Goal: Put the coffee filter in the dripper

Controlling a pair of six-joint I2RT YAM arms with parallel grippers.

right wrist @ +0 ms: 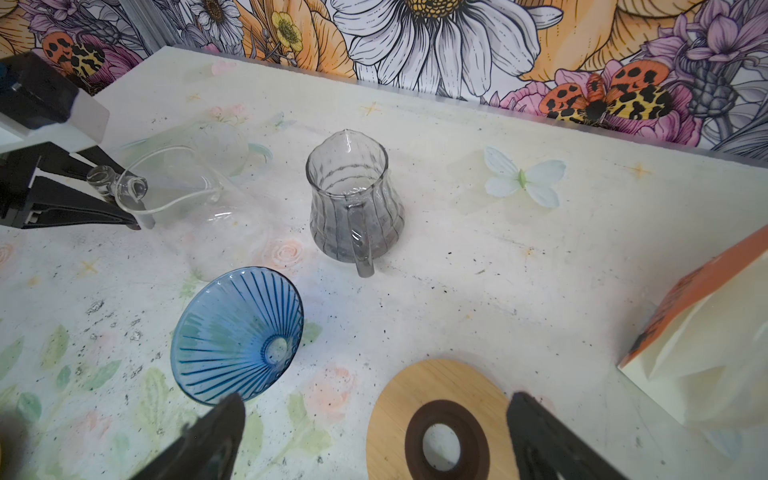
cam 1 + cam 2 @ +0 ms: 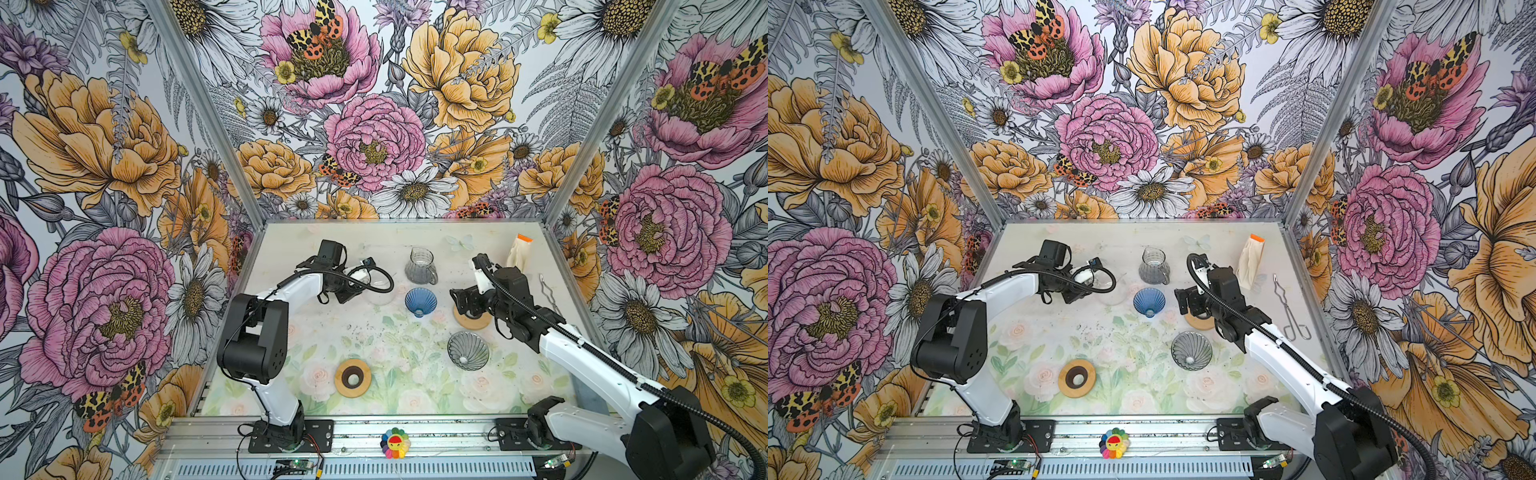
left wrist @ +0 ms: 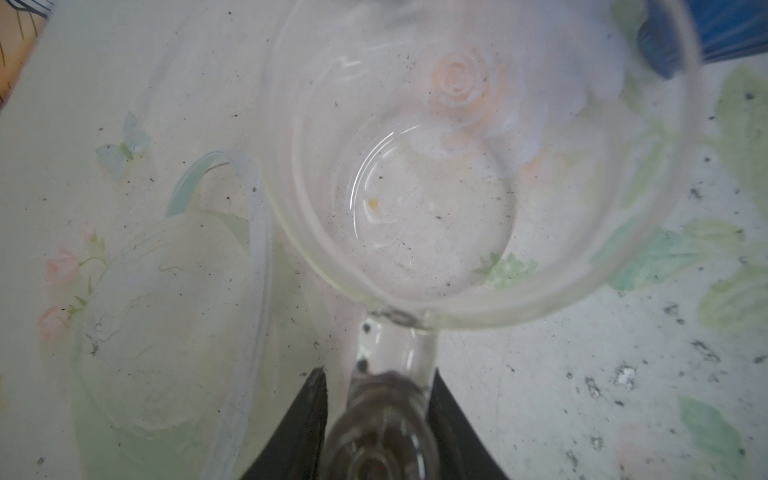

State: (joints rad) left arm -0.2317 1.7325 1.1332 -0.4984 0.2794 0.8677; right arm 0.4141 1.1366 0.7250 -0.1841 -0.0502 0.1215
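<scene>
Clear glass jug (image 1: 199, 195), far left of the desk (image 2: 395, 399). Its handle (image 3: 390, 353) lies between the jaws of the left tool (image 1: 126, 195), which are partly drawn in around it; whether they already press on the glass cannot be told. The handle is the one narrow part such a tool can span, which accounts for the sideways approach. Judged from the task, the jug is wanted as a stand for a dripper.

The right tool (image 1: 376, 432) stands wide open and empty above a wooden ring (image 1: 395, 395). It is between the blue dripper (image 2: 420, 301) on its left and the pack of paper filters (image 2: 519, 251) at the far right, so either is within short reach. The filters sit in that upright, orange-topped pack. None is in the blue dripper, nor in the grey dripper (image 2: 468, 350) nearer the front.

A grey jug (image 2: 420, 266), tongs (image 2: 548, 291) and a second wooden ring (image 2: 352, 377) stand apart.
</scene>
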